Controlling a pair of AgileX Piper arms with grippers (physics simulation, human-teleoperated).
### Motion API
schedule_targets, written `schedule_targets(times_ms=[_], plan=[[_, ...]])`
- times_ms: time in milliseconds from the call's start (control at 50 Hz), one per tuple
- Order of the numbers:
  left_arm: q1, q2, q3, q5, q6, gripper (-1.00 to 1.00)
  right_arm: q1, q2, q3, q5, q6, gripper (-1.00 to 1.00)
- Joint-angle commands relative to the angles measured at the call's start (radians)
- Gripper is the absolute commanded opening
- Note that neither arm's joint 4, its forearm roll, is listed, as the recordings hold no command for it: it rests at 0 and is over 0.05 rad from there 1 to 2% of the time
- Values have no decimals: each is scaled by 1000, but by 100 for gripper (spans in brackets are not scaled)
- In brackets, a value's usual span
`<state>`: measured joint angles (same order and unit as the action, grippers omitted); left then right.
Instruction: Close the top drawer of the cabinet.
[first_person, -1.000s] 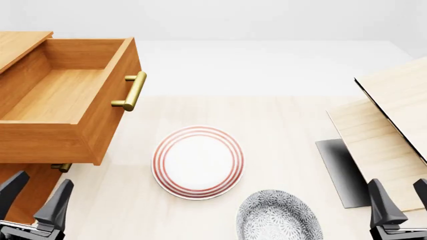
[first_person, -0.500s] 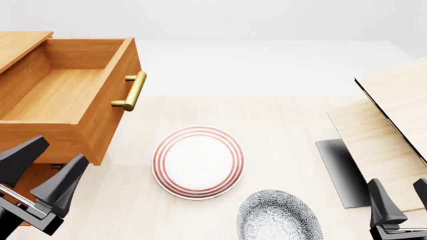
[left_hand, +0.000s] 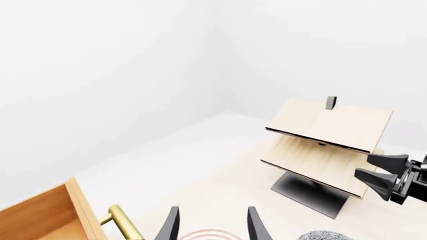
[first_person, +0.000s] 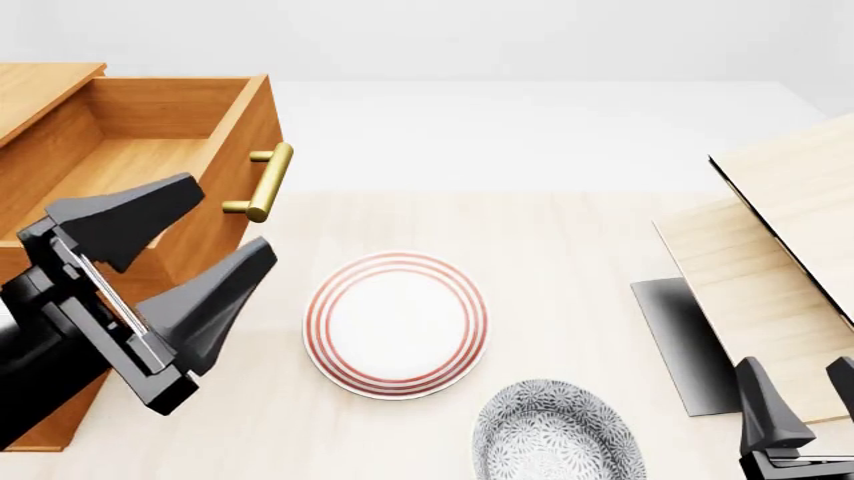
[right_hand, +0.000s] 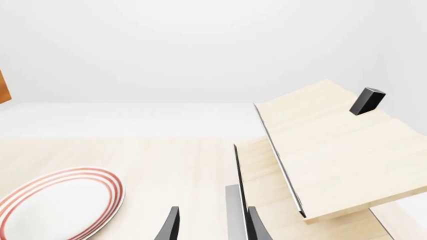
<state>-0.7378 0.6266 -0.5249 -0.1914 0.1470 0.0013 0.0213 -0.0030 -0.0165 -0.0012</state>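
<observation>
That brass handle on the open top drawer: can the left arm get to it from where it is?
Probably yes. The left gripper is open beside the top drawer, just short of the handle, with nothing between them; the striped plate lies off to the side.

top drawer (first_person: 127, 190) (wide open) of cabinet (first_person: 34, 85)
</observation>
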Motion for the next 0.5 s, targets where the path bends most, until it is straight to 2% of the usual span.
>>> schedule_targets(times_ms=[20, 120, 200, 500], plan=[[-137, 159, -123, -73, 60, 100, 0, 2, 0, -2, 0, 100], [-193, 246, -200, -75, 83, 100, 0, 1, 0, -1, 0, 100], [-220, 310, -245, -103, 137, 100, 0, 1, 0, -1, 0, 100], [-177, 493, -442, -54, 132, 100, 0, 1, 0, -1, 0, 100]])
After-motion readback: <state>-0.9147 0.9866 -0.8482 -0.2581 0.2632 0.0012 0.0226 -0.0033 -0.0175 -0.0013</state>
